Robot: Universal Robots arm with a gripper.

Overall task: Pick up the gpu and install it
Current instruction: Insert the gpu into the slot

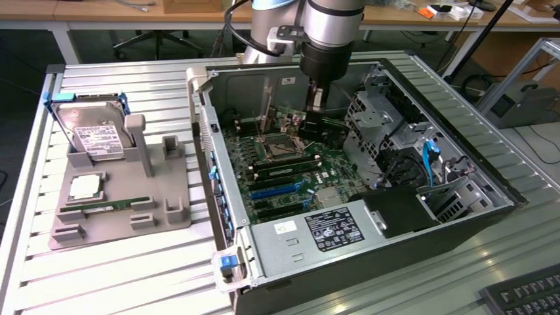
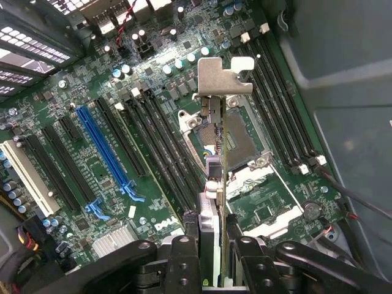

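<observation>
**Claw carrying the gpu over the open case**

Claw [image 2: 218, 260] is clamping the gpu [image 2: 215, 184] edge-on between its fingers, hanging above the motherboard [image 1: 280, 170] near the CPU socket [image 2: 236, 138]. Judging by this, the card is needing to stay upright and square to a slot [image 2: 104, 153], its bracket [image 2: 222, 76] jutting ahead of the fingers.

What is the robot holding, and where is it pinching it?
The gripper holds the gpu edge-on over the motherboard, pinched at the end opposite its silvery bracket.
</observation>
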